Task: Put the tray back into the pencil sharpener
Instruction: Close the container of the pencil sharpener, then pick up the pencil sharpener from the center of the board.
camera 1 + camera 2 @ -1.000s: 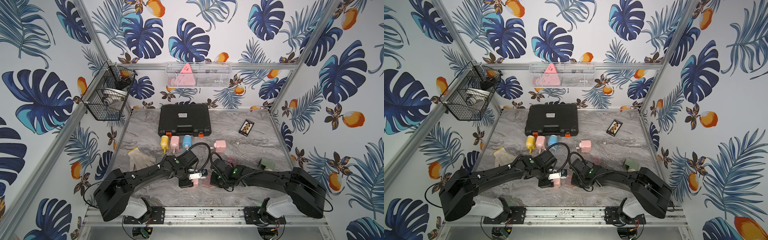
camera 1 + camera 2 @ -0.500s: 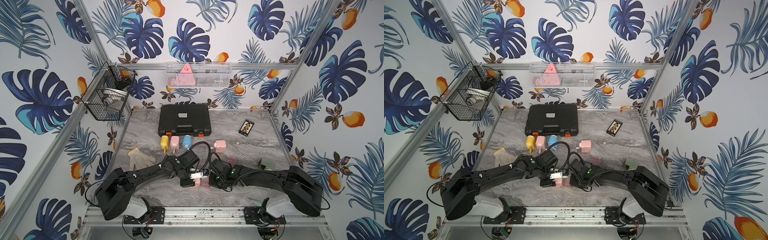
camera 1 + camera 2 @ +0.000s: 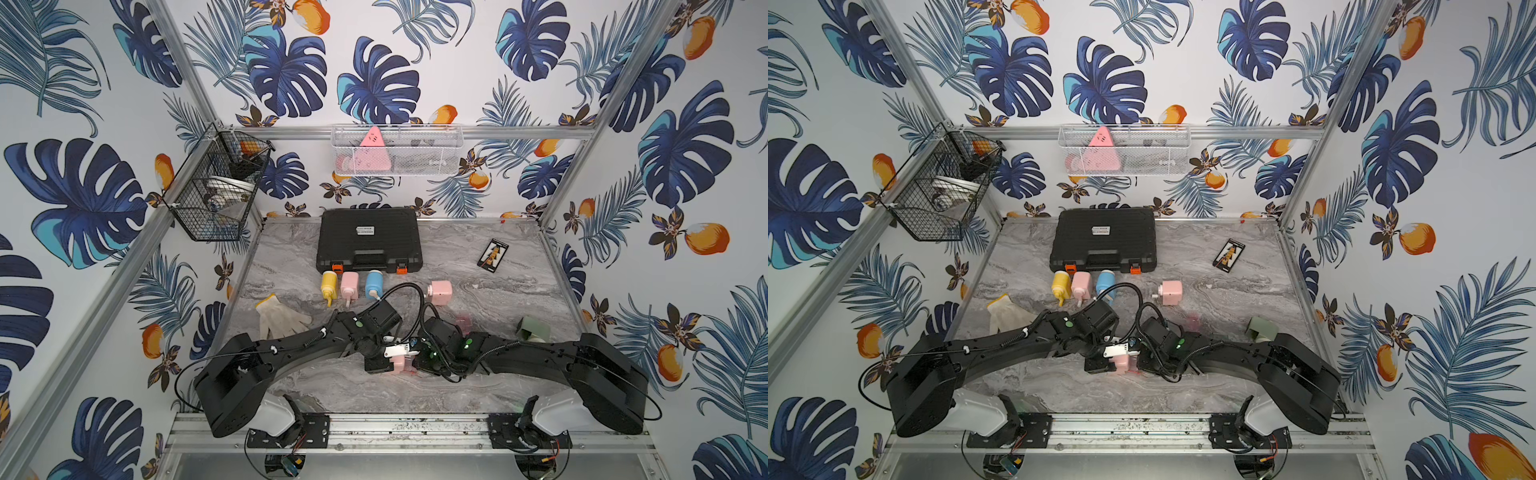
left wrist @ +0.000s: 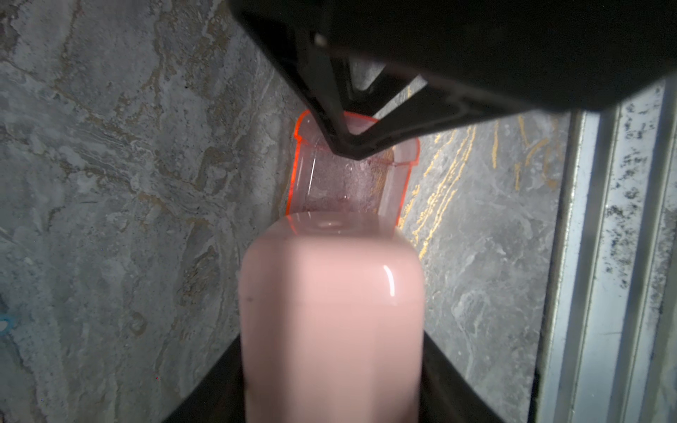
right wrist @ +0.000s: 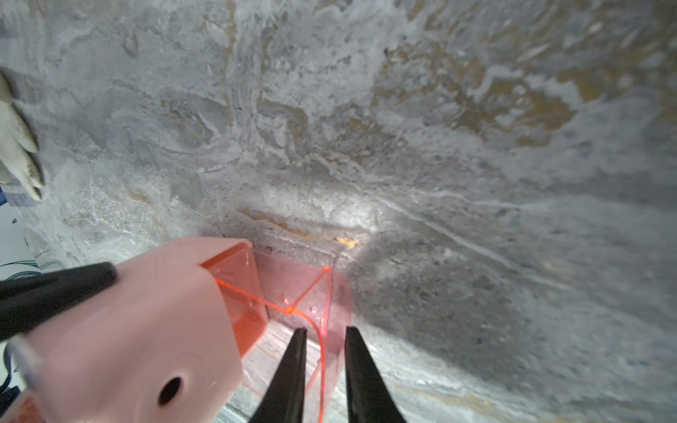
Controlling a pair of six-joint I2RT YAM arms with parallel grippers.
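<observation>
**Tray partly inside the pencil sharpener**

Left hand (image 3: 390, 360) clenched the pink pencil sharpener (image 4: 331, 311) near the front edge of the marble surface (image 3: 478, 257). The clear red tray (image 5: 293, 285) sat partly inside it, with one end out. The two fingers of the right hand (image 5: 323, 351) stood slightly apart on both sides of the tray's wall; whether they pinched it could not be told. A white glove (image 3: 280, 318), three bottles (image 3: 350, 284) and a black case (image 3: 369, 239) lay behind, well apart.
</observation>
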